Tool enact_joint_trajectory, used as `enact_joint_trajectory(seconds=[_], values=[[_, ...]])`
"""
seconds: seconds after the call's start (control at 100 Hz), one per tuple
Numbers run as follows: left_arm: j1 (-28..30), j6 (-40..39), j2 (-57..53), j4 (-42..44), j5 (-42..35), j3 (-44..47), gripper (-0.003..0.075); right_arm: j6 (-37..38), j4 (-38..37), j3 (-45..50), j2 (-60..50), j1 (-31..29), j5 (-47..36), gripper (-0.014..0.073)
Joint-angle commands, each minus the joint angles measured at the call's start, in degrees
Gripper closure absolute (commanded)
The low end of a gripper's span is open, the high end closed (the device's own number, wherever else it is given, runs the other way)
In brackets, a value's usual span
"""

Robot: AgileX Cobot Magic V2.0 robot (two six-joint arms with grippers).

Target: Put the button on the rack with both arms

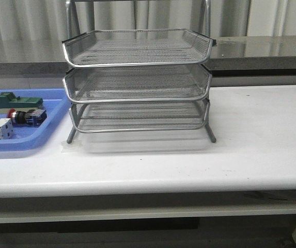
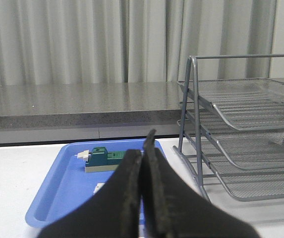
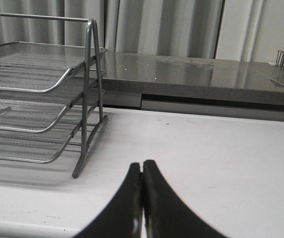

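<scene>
Button (image 1: 28, 117): red mushroom head, silver collar, black-and-blue body, lying on its side in the blue tray (image 1: 55, 118), left of the rack (image 1: 137, 82). Left gripper (image 2: 142, 148) and right gripper (image 3: 142, 168): jaws pressed together, holding nothing.

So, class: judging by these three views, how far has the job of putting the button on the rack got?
Nothing looks done yet. The button lies in the blue tray, and the rack holds nothing on any tier. Nothing is in hand: the left gripper and right gripper are shut on nothing. Picking, carrying and placing all remain.
</scene>
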Motion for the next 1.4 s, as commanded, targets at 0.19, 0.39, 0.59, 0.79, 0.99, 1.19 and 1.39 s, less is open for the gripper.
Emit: enact_joint_trajectory(seconds=[0.19,0.39,0.59,0.79,0.99,1.19,1.39], values=[[-0.32,-0.49,-1.85,-0.12,-4.20,1.97,0.0741,-0.20,0.20,0.18,-0.76,-0.28,-4.68,0.0654],[-0.32,-0.49,-1.85,-0.12,-4.20,1.97,0.0741,-0.20,0.20,0.18,-0.76,-0.28,-4.68,0.0654],[-0.32,-0.49,-1.85,-0.12,-4.20,1.97,0.0741,-0.31,0.12,0.18,-0.76,-0.28,-5.54,0.0654],[-0.32,-0.49,-1.85,-0.12,-4.20,1.97,0.0741,-0.26,0.41,-0.17,-0.76,-0.28,-11.49,0.0654],[-0.32,-0.49,-1.85,-0.12,-4.20,1.97,0.0741,-0.26,2.57,-8.92,0.04,-0.28,-2.04,0.0654],[-0.32,-0.49,-1.85,-0.12,-4.20,1.97,0.0741,-0.26,2.57,-22.80,9.77,-0.28,10.73,0.0654],[-0.32,-0.49,-1.85,-0.12,-4.20,1.97,0.0741,-0.26,6.74,-38.01,26.03,-0.28,25.93,0.0654]])
